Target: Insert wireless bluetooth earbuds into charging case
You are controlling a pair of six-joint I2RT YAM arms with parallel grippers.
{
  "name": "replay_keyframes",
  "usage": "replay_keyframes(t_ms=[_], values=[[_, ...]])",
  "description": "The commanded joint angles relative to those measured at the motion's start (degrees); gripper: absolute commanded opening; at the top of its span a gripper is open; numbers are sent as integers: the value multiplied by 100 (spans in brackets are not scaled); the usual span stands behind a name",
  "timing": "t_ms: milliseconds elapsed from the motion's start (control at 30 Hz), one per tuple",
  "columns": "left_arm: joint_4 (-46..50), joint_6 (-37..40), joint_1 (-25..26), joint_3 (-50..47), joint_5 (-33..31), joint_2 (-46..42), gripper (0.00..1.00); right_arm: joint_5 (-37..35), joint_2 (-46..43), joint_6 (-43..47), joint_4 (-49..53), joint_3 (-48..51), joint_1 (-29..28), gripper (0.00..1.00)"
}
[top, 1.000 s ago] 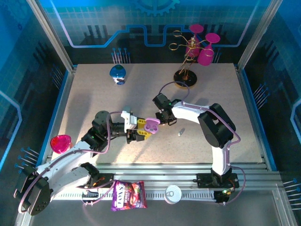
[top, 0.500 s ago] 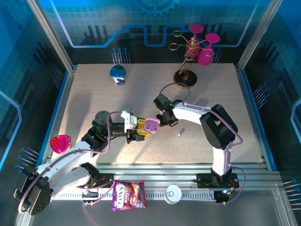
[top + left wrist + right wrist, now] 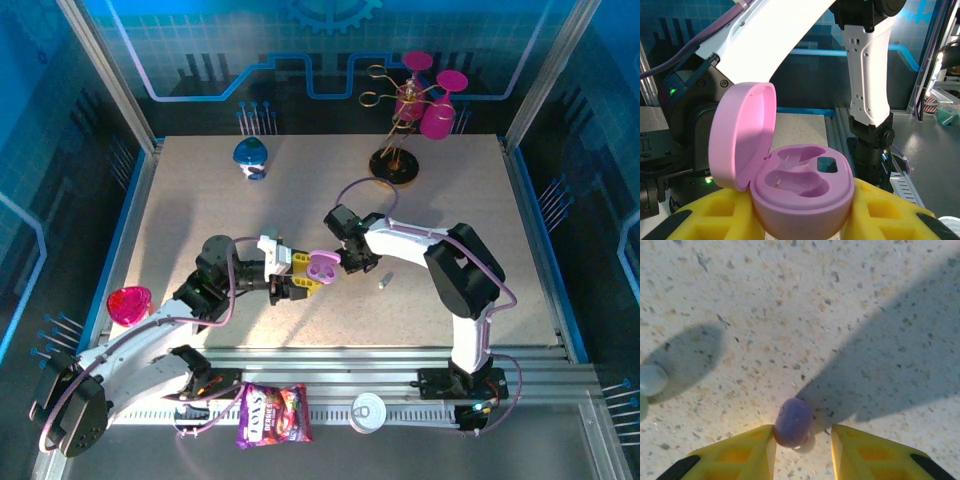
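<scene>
My left gripper point(image 3: 800, 222) is shut on the lilac charging case point(image 3: 802, 195), its yellow fingers point(image 3: 890, 212) pressed against both sides. The lid point(image 3: 742, 135) stands open and both wells look empty. From above, the case point(image 3: 321, 267) sits at mid-table with the right gripper point(image 3: 352, 262) just right of it. My right gripper point(image 3: 803, 436) is open and low over the table, around a lilac earbud point(image 3: 793, 421). The bud touches the left finger point(image 3: 747, 450) and a gap separates it from the right finger. A pale earbud point(image 3: 650, 380) lies to the left in the right wrist view.
A blue pebble-shaped case point(image 3: 250, 155) sits at the back left and a gold stand with pink glasses point(image 3: 405, 130) at the back right. A pink object point(image 3: 129, 303) lies at the left edge. A candy bag point(image 3: 272, 414) and a white lid point(image 3: 368, 411) rest on the front rail.
The right wrist has shifted slightly right near the case. The left arm and the case have not moved.
</scene>
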State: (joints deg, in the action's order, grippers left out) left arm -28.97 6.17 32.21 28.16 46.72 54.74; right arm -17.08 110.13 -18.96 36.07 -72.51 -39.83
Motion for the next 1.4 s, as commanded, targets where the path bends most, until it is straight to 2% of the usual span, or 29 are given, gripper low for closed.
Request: replay_keyframes(t_ms=[0,200,433,1067,1367], values=[[-113,60,29,-65,48,-25,28,-431,-82,213,462,-221,-103,35],[-164,33,31,-63,70,-76,28,-186,-161,-193,248,-329,-112,39],[-65,88,30,-78,61,-132,28,-78,212,-748,398,-680,-107,38],[-126,121,26,-58,61,-41,28,-93,545,-640,761,-881,-125,22],[-117,116,31,-82,45,-52,29,-32,614,-585,794,-887,-70,24]])
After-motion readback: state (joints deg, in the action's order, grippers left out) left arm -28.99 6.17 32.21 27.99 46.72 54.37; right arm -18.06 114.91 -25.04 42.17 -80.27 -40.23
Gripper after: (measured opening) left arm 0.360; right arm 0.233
